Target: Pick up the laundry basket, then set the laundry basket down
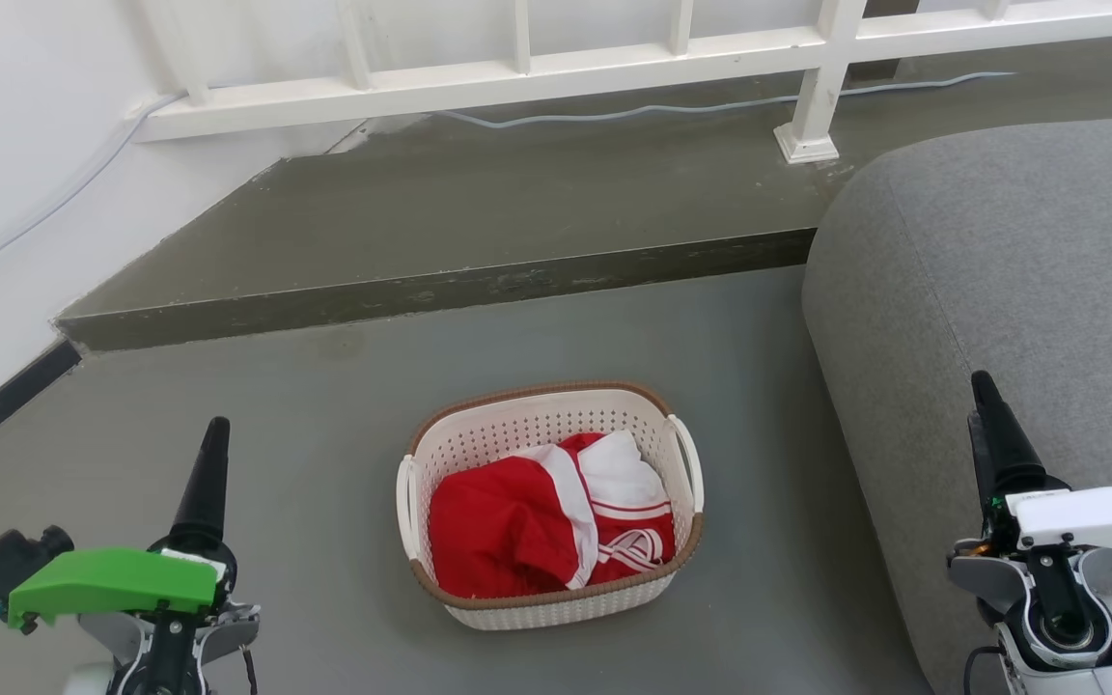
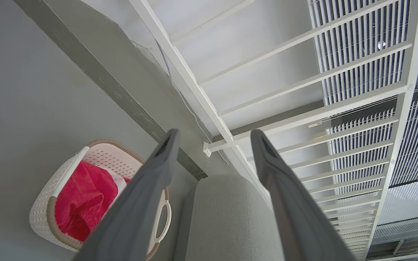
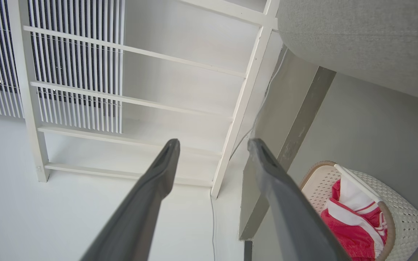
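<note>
Nearest, our left gripper (image 2: 214, 131) and right gripper (image 3: 213, 140) hung low at either side, each with jaws spread apart and holding nothing, we judged poised to reach for the white loop handles (image 1: 689, 463). Between them, on the grey floor (image 1: 305, 444), sat the laundry basket (image 1: 527, 430), upright and untouched, a red and white garment (image 1: 517, 531) bundled inside. A grey cushion (image 1: 1000, 290) lay just beside it on the right. Beyond ran a raised step (image 1: 440, 290), then a white railing (image 1: 517, 77) at the back

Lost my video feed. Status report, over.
Left gripper open, right gripper open, both off the laundry basket. Basket on floor, red-and-white clothes inside. Grey sofa beside it, nothing blocking.
</note>
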